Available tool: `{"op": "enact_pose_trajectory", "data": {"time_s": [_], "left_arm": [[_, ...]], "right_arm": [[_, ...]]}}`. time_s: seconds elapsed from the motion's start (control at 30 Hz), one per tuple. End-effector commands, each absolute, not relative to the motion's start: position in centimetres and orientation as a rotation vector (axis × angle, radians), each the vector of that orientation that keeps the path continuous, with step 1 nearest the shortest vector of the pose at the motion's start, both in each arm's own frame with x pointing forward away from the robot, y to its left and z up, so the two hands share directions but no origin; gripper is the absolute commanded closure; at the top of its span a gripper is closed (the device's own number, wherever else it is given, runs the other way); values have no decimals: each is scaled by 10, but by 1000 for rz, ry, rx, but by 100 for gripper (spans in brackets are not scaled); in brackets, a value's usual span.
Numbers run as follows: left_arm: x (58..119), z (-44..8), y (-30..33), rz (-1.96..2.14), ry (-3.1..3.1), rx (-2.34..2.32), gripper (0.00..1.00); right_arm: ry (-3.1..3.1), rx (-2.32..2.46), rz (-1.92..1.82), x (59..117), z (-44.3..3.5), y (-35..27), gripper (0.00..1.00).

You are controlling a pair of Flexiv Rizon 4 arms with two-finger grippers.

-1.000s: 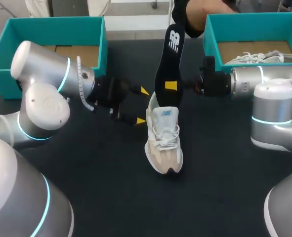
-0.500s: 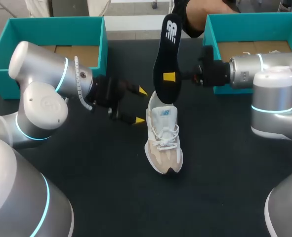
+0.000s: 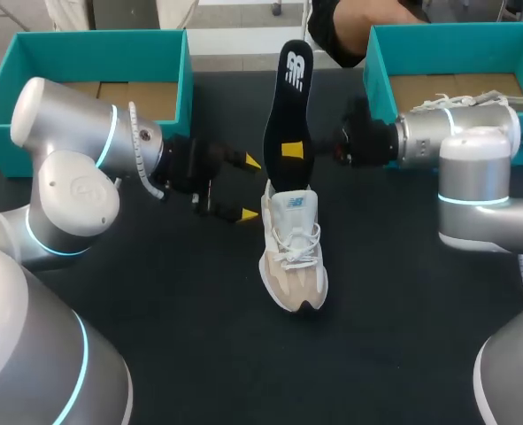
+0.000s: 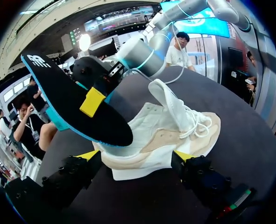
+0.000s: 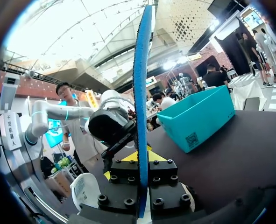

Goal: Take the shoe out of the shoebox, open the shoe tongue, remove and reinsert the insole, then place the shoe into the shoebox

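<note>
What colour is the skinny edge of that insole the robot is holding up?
Bright blue. The insole shows edge-on best in the right wrist view.

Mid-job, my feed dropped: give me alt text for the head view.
The right gripper holds the black insole upright, its lower end at the heel opening of the white and beige sneaker on the dark table. The left gripper sits open beside the sneaker's heel; teal shoeboxes stand at both far corners.
</note>
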State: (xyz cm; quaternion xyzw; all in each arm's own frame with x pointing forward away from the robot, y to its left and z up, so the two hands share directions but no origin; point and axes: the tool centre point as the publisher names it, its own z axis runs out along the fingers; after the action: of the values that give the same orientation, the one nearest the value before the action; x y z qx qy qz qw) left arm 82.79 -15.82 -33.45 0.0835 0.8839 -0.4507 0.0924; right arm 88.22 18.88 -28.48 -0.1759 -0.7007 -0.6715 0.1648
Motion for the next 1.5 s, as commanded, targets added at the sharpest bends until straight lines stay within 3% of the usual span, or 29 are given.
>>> {"op": "enact_pose_trajectory", "data": {"time_s": [0.03,1.1,1.5], "left_arm": [[828,-334,-159,-1332,2629,248,0],[828,-334,-159,-1332,2629,248,0],[828,-334,-159,-1332,2629,248,0]], "right_arm": [[-1993,-505,-1909,880,-290,191,100],[-1937,-601,-1779,827,-339,201,100],[-1972,-641,-1762,829,-333,197,100]]}}
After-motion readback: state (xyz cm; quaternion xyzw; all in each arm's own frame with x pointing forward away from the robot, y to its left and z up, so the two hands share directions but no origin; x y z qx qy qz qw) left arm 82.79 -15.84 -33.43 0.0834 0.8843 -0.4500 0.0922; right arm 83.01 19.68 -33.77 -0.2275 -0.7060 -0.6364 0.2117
